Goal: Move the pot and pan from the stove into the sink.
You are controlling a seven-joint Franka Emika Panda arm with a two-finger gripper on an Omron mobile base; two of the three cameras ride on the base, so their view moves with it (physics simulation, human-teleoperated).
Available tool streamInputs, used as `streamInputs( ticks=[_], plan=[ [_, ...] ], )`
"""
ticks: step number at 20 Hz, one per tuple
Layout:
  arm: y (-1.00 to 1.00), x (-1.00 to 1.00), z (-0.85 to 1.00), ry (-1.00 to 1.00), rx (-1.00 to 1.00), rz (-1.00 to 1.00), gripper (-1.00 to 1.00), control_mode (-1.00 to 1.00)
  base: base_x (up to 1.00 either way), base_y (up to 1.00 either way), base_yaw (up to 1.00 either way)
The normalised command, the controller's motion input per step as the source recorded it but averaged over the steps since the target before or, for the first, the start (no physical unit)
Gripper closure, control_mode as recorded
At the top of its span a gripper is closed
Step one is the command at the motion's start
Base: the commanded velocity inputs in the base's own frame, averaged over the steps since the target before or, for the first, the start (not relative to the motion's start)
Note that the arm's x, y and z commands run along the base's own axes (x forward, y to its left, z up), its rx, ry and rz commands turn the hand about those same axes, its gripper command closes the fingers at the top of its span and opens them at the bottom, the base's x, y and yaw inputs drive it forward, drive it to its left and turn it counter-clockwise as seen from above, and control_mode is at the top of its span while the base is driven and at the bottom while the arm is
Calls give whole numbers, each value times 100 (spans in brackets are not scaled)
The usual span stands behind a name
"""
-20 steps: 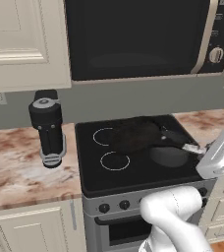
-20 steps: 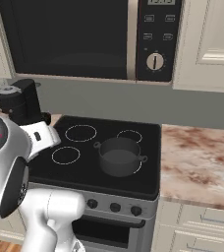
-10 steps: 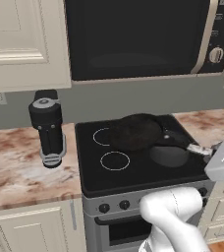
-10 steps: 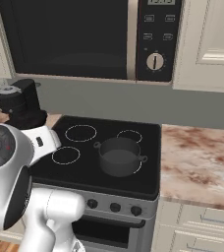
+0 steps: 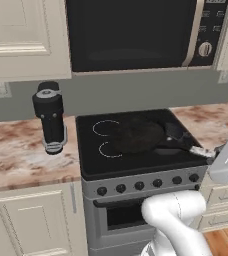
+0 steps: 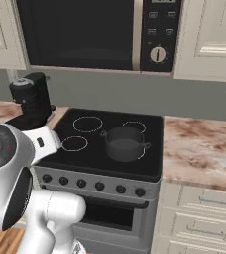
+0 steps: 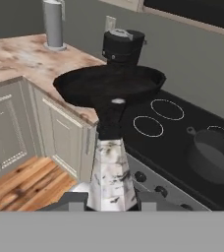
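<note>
The gripper (image 7: 111, 197) is closed narrowly on the pale marbled tip of the long handle of the shallow round black frying pan (image 7: 109, 84), carrying it in the air; in the hand view its bowl hangs past the stove's edge, above the marbled tabletop (image 7: 20, 59) and the cream cabinets. In the left base view the pan (image 5: 141, 136) shows dark over the middle of the flat black glass cooktop stove (image 5: 136, 165), its handle running right toward the wrist. The squat dark grey pot (image 6: 124, 143) with 2 loop handles sits on the near right burner of the stove (image 6: 85, 163). Held at the very end of its handle, the pan may sag or twist in the jaws, and a fast swing could slip it out. Its bowl also hangs close to the black coffee machine (image 7: 123, 47), so a careless sweep may knock it. Count: 1 pan, 1 pot, 1 coffee machine, 1 grey upright canister (image 7: 53, 22) on the far tabletop, 4 white burner rings, 1 black microwave (image 6: 100, 32) above.
</note>
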Motion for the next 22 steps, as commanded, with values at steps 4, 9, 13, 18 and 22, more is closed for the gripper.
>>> streamInputs(
  ticks=[4,9,13,18,22],
  plan=[
    [0,0,0,0,0,0,100,100,-70,-20,3],
    [0,0,0,0,0,0,100,100,-65,-16,3],
    [0,0,0,0,0,0,100,100,-46,-6,6],
    [0,0,0,0,0,0,100,100,-36,0,10],
    [0,0,0,0,0,0,100,100,-23,0,9]
  ],
)
